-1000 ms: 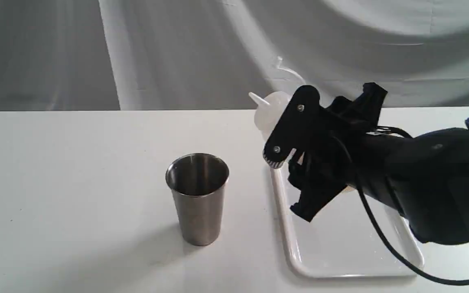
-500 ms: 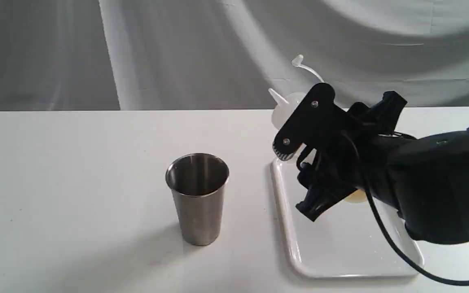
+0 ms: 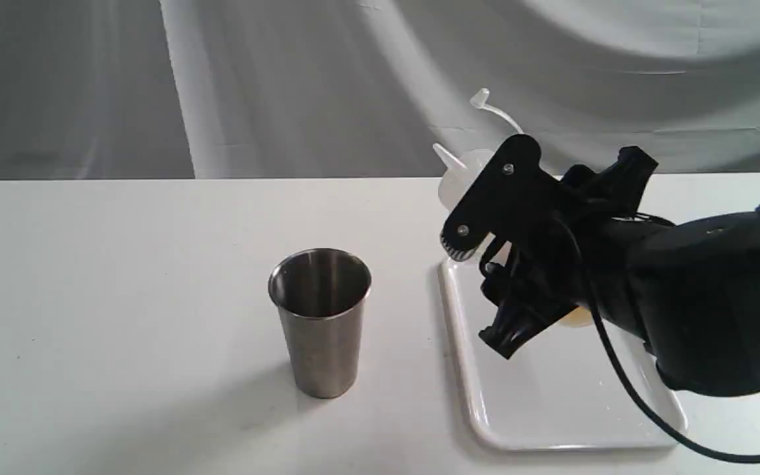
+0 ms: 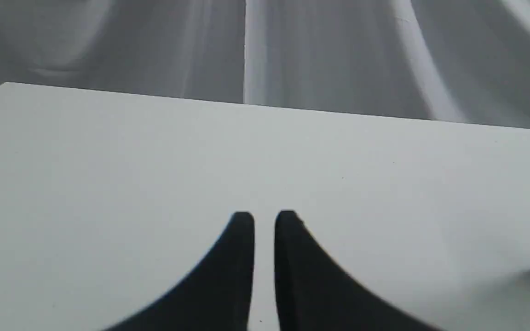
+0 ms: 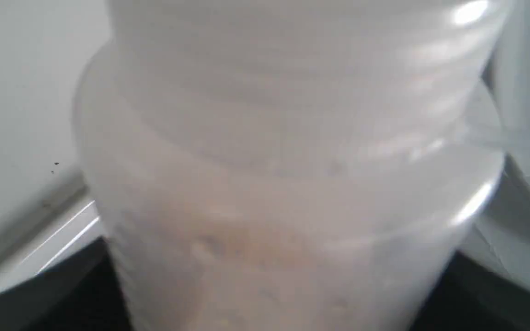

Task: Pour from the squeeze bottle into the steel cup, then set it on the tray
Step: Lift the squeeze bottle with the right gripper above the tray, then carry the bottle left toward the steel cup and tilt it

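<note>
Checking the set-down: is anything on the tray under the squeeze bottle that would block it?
Nothing visible does. The right gripper holds the squeeze bottle tilted over the tray, whose visible surface is bare; the arm hides part of it.

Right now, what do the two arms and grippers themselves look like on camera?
Both are matte black. The right gripper has flat angular finger plates with two silver screws and a pale ribbed pad at the tip; a black cable loops along its bulky rounded arm. The left gripper shows only two tapered black fingertips.

white table (image 3: 123, 297), grey curtain (image 3: 287, 79) — draped behind
</note>
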